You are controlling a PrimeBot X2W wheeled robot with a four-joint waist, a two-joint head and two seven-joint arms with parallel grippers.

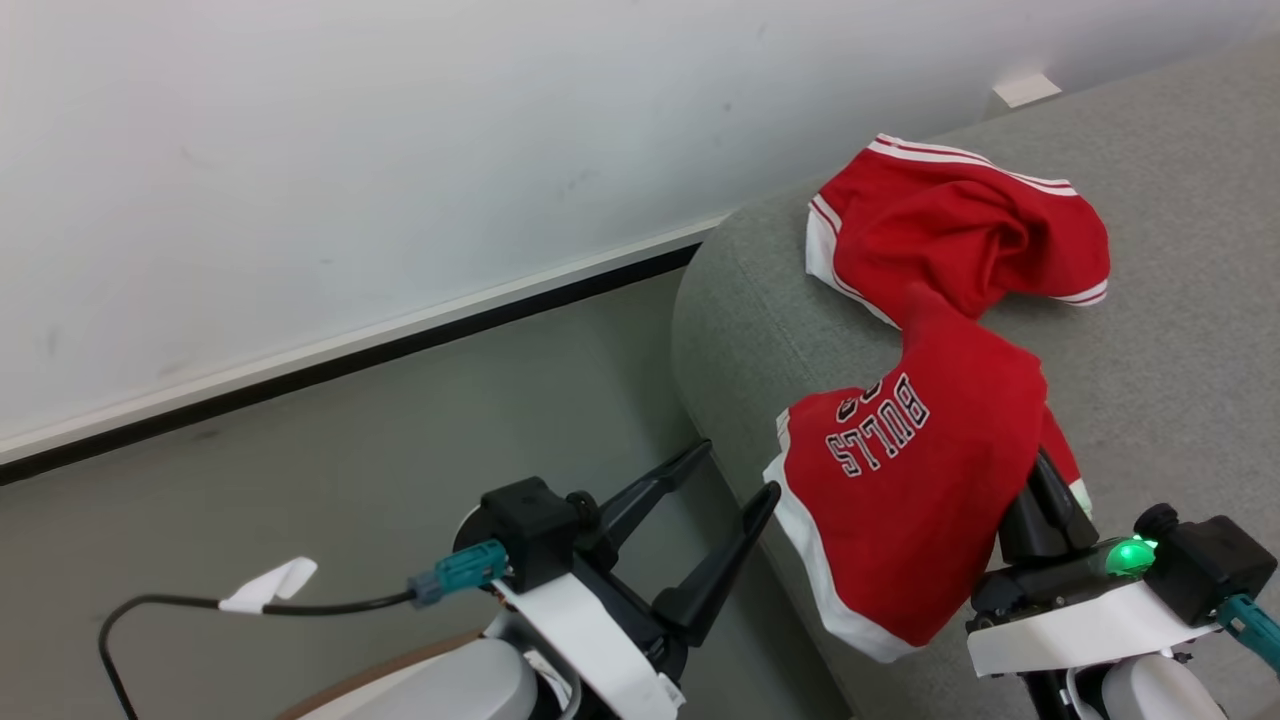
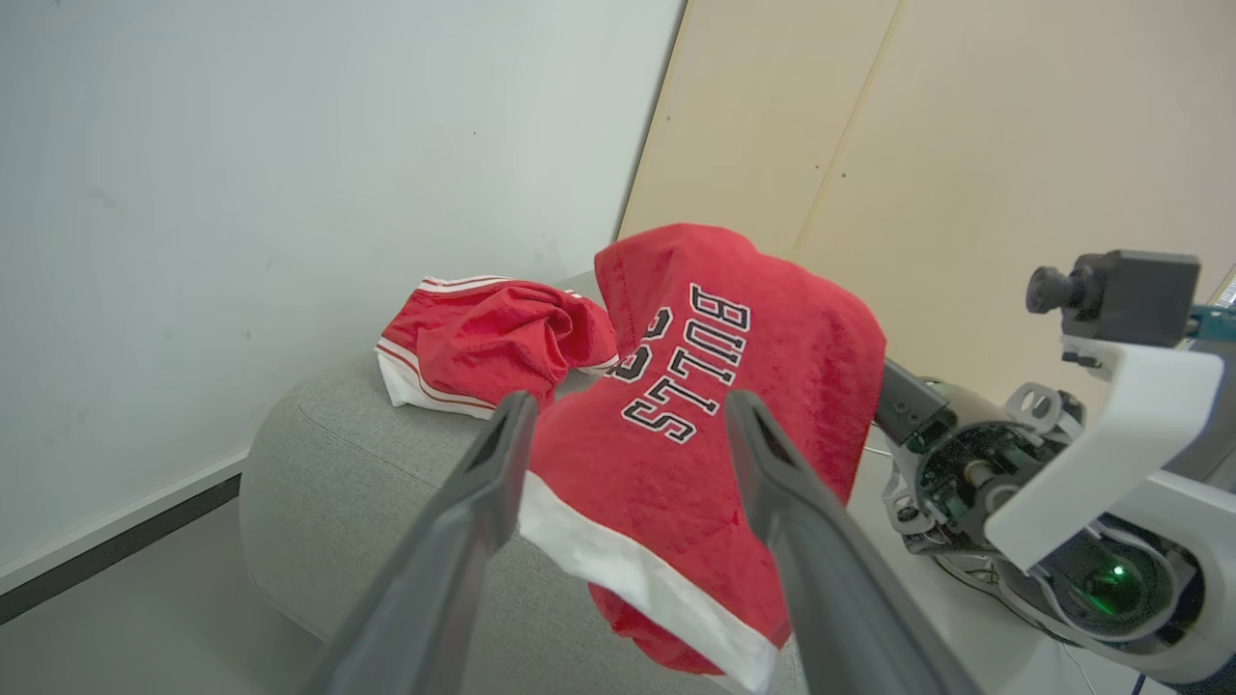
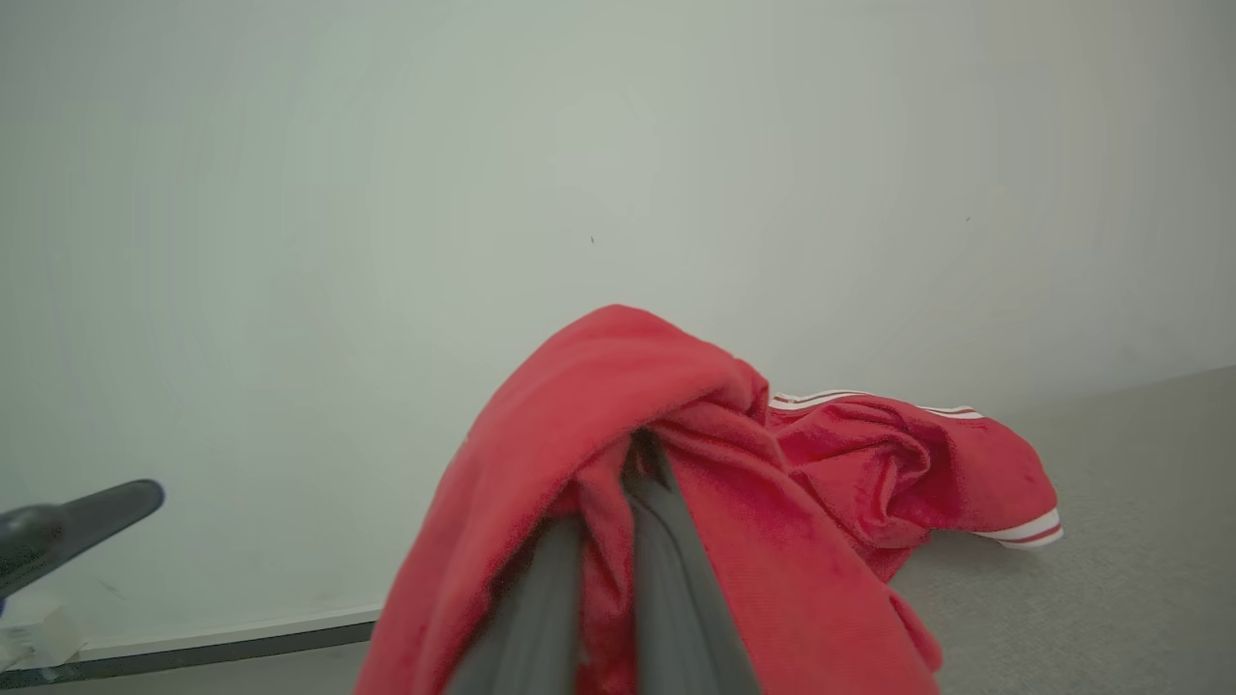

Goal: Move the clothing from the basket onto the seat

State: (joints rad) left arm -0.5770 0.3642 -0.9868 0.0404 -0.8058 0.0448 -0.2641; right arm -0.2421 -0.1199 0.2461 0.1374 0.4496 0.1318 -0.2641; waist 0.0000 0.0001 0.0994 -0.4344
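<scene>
The clothing [image 1: 900,470] is in two parts. The striped part lies crumpled on the seat [image 1: 1180,300], close to its rounded corner. The part printed "BULLS" trails from it toward the seat's edge, draped over my right gripper [image 1: 1040,495], with its white hem hanging just inside that edge. My right fingers are pinched together on a fold of this cloth, and the rest falls down both sides of them.

As I judge it, the step in hand is laying this second part down, and the edge is what to watch. If I let go here, the weight of the hanging hem could pull the cloth off the seat and onto the floor [image 1: 450,450]. So I should carry the fold further in over the seat, toward the striped part. Then I lower it until the cloth rests on the upholstery, and only then spread my fingers and back out low, so nothing snags.

My left gripper [image 1: 740,470] hangs off the seat's corner, over the floor, spread wide and holding nothing. It can wait there, ready to nudge the hem inward.
</scene>
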